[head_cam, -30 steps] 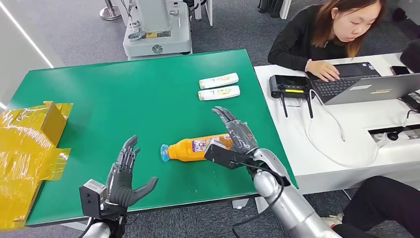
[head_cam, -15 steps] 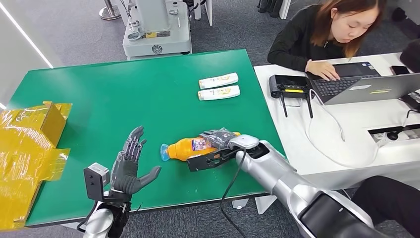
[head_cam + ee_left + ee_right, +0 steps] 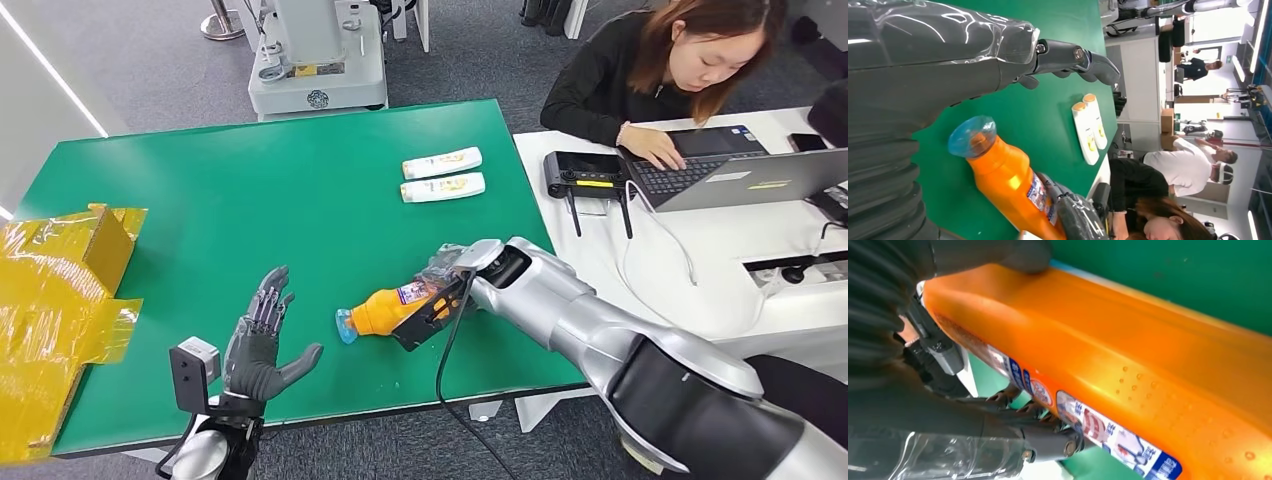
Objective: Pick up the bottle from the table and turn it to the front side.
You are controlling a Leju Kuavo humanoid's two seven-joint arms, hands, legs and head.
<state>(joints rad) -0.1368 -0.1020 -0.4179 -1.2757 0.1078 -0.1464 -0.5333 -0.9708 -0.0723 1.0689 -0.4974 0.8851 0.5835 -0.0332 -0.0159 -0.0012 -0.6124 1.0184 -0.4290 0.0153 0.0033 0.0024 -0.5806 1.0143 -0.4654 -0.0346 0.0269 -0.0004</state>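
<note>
Bottle (image 3: 392, 308) (orange, blue cap) near desk (image 3: 250, 200) front edge, base end lifted, gripped by right robot hand (image 3: 447, 278). Left robot hand (image 3: 260, 345) open, empty. Keep grip firm, roll slowly til label faces front.

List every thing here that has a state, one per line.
Orange bottle: capped, tilted, cap end low over the table, gripped at its base.
Right hand: wrapped around the bottle.
Left hand: empty, fingers spread.
Two white tubes: lying flat, side by side.
Laptop: open.
Yellow box: flaps open.
</note>
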